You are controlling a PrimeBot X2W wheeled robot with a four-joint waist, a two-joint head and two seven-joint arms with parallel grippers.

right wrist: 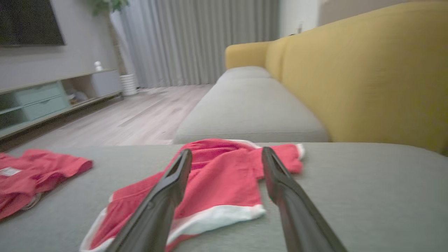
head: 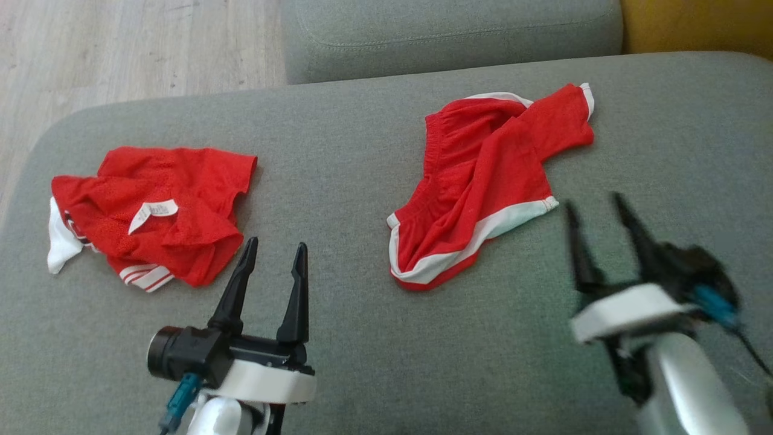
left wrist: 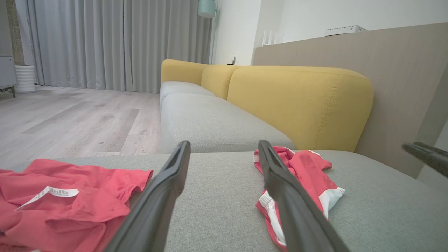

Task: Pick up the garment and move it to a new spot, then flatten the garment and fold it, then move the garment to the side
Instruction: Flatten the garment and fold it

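Two red garments lie crumpled on the grey sofa seat (head: 350, 151). Red shorts with white trim (head: 483, 181) lie right of centre, also seen as the shorts (right wrist: 224, 182) and the shorts (left wrist: 308, 171). A red shirt with a white label (head: 151, 211) lies at the left, and it appears too as the shirt (left wrist: 70, 196) and the shirt (right wrist: 31, 171). My left gripper (head: 276, 243) is open just right of the shirt, empty, as is the left gripper (left wrist: 224, 143). My right gripper (head: 593, 201), blurred, is open and empty just right of the shorts' hem; the right gripper (right wrist: 226, 150) points at them.
A second grey seat cushion (head: 453, 36) lies beyond the seat, with yellow backrests (left wrist: 301, 101) along the right. Wooden floor (head: 121, 48) begins past the seat's rounded left edge. Bare seat fabric spans the gap between the two garments and the whole front.
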